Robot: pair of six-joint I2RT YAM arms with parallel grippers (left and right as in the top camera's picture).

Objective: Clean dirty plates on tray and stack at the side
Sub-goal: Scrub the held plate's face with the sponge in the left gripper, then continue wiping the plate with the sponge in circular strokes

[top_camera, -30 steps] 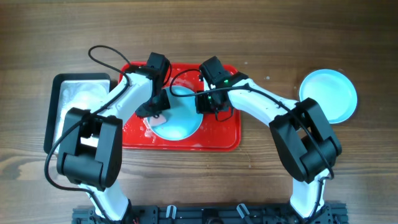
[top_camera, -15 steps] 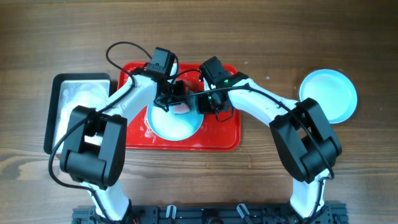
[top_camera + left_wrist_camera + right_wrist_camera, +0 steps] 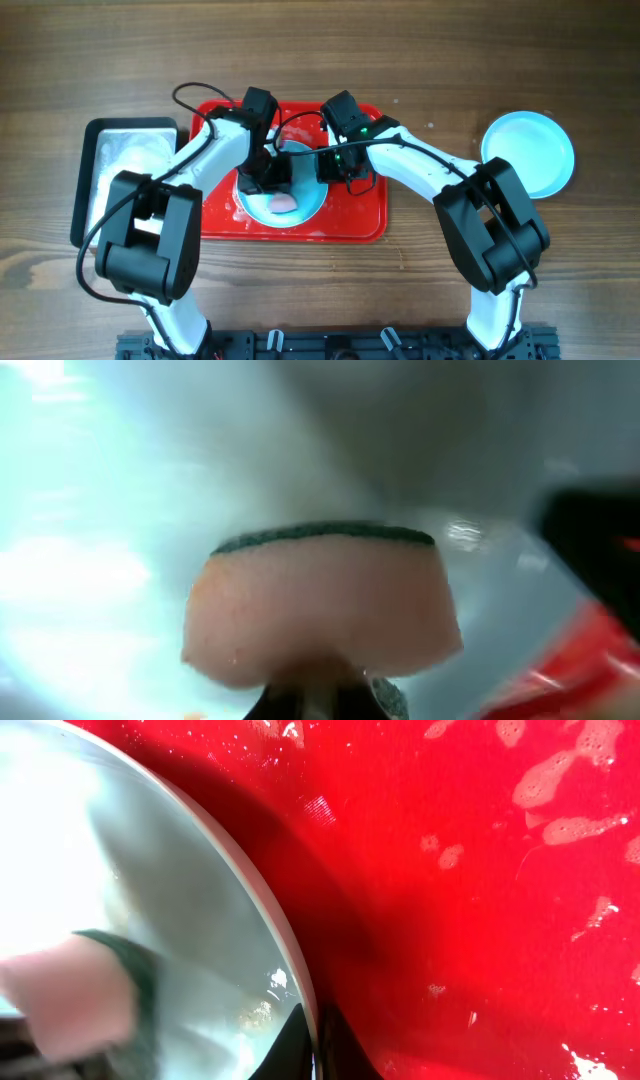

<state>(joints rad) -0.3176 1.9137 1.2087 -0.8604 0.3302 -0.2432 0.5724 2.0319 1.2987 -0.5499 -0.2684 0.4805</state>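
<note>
Left side: the left gripper (image 3: 280, 190) is clamped on a pink sponge with a dark green scouring face (image 3: 320, 610). The sponge is pressed against the wet inner surface of a round pale turquoise plate (image 3: 312, 200). On the left wrist view the sponge is squashed wide with its green layer toward the plate, and the fingers barely show at the bottom edge.

Right side: the right gripper (image 3: 315, 1042) is closed on the rim of the same plate, at its right edge, with one dark fingertip on each face.

Plate location: inside the large red rectangular plastic tray (image 3: 365, 215), near its centre. It lies flat.

The tray floor beside the plate carries scattered patches of whitish foam (image 3: 560, 780).

A second turquoise plate (image 3: 528, 153) lies flat on the wooden table (image 3: 450, 60), well apart from the tray on its right, and its face looks clean.

A grey metal pan with a black rim (image 3: 125, 165) sits just beside the tray's left end. It is empty.
</note>
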